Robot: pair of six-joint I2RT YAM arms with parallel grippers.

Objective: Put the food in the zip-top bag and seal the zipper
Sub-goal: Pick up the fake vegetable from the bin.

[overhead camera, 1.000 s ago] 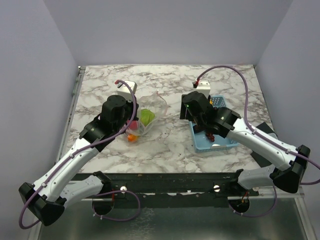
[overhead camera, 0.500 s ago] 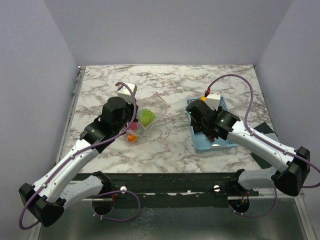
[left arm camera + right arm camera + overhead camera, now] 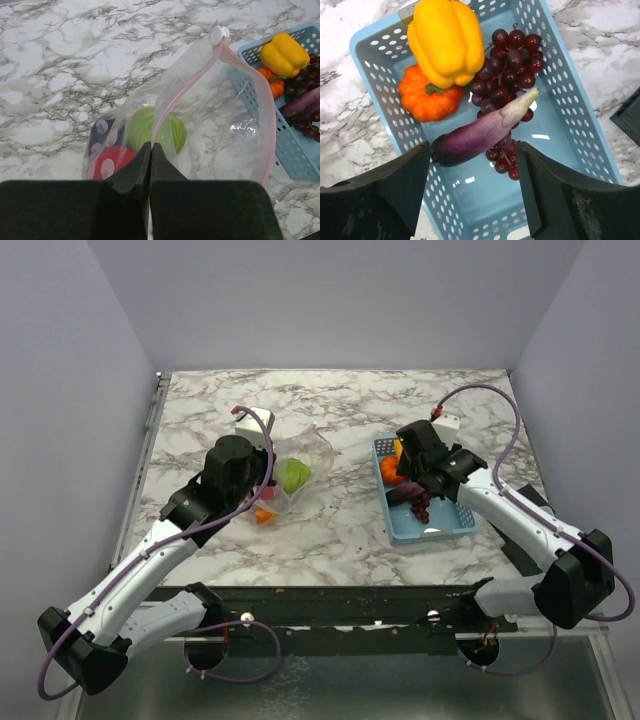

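Pinched tight, the left gripper (image 3: 150, 146) has its two black fingers clamped on the near edge of the zip-top bag (image 3: 220, 125), right where the zipper (image 3: 185, 87) runs into them. That bag is clear, thin and wrinkled, held up over the left half of the grey-veined marble table (image 3: 60, 60) with its mouth gaping. The pink zipper curves round the opening to a small white slider (image 3: 219, 34) at the far end. Inside it sit a rounded green piece (image 3: 142, 127) and a red piece (image 3: 107, 162) with pale dots, beside a dark dotted piece (image 3: 100, 135). The right gripper (image 3: 472, 150) hangs over the light-blue basket (image 3: 375, 65) with its fingers spread wide and nothing held. The basket is rigid plastic, rectangular, with perforated walls. It holds a glossy lobed yellow pepper (image 3: 445, 40), a ribbed orange pumpkin (image 3: 422, 97) with a green stem, a bunch of dark red grapes (image 3: 510, 60), and a smooth purple eggplant (image 3: 480, 132) lying slantwise across the grapes, in line between the spread fingers.
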